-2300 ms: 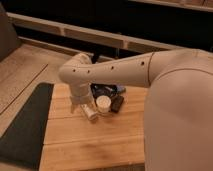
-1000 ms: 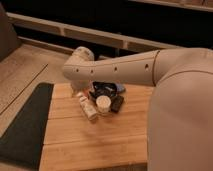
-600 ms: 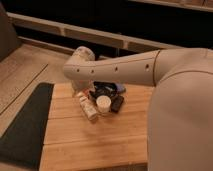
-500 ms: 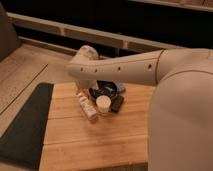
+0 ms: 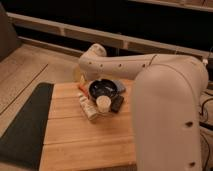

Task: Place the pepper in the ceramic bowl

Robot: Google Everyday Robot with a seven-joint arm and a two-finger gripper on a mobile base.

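Pepper (image 5: 81, 89) not in yet, lies on bench (image 5: 75, 142) just beside dark bowl (image 5: 119, 88). Pincer (image 5: 80, 78) hangs well above bench right behind pepper; open or closed, can't tell. Pickup and drop both remain.

Table (image 5: 85, 142): ceramic bowl (image 5: 104, 88), cup (image 5: 103, 103), bottle (image 5: 88, 108), black block (image 5: 117, 103), pepper (image 5: 81, 90); end effector (image 5: 80, 78) beside bowl.

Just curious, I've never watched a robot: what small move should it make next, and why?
Probably lower the gripper onto the pepper: it hangs well above the table, behind that red-orange piece, which seems to lie on the table beside the ceramic bowl's rim, not inside.
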